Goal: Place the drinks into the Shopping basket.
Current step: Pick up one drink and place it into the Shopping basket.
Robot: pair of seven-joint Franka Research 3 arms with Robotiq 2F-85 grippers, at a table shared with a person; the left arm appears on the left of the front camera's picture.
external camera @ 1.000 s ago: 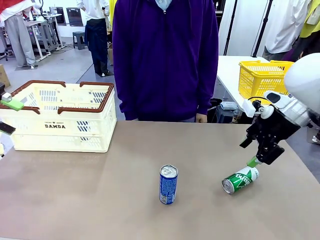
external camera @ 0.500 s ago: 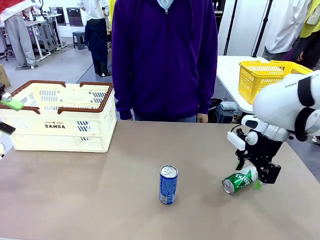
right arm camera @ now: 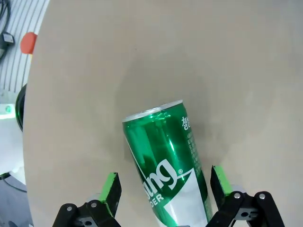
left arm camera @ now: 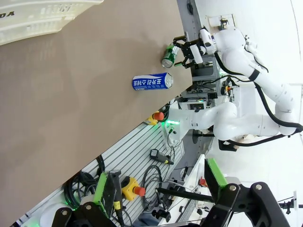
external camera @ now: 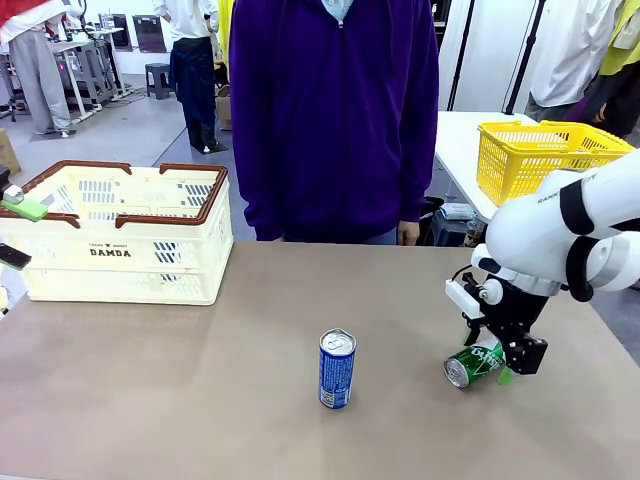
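The green can [external camera: 472,366] lies on its side at the table's right, silver top facing the near edge. My right gripper [external camera: 492,360] is lowered over it and open. In the right wrist view the green can [right arm camera: 165,161] lies between the two green pads [right arm camera: 111,187], which stand apart from its sides. The blue can [external camera: 337,369] stands upright mid-table. The Shopping basket [external camera: 120,262], cream with a brown rim, sits at the far left. My left gripper [external camera: 14,232] hangs open at the left edge beside it. The left wrist view has its open gripper [left arm camera: 158,182], the blue can [left arm camera: 152,82] and green can [left arm camera: 168,56] far off.
A person in a purple jacket [external camera: 330,120] stands at the far side of the table, hands down. A smaller yellow mesh basket [external camera: 545,155] sits on a white table behind my right arm. Bare tabletop [external camera: 200,380] lies between the basket and the cans.
My right gripper has come down and leftward from above the green can's far end to straddle it. The cans, the basket and the left gripper have stayed put.
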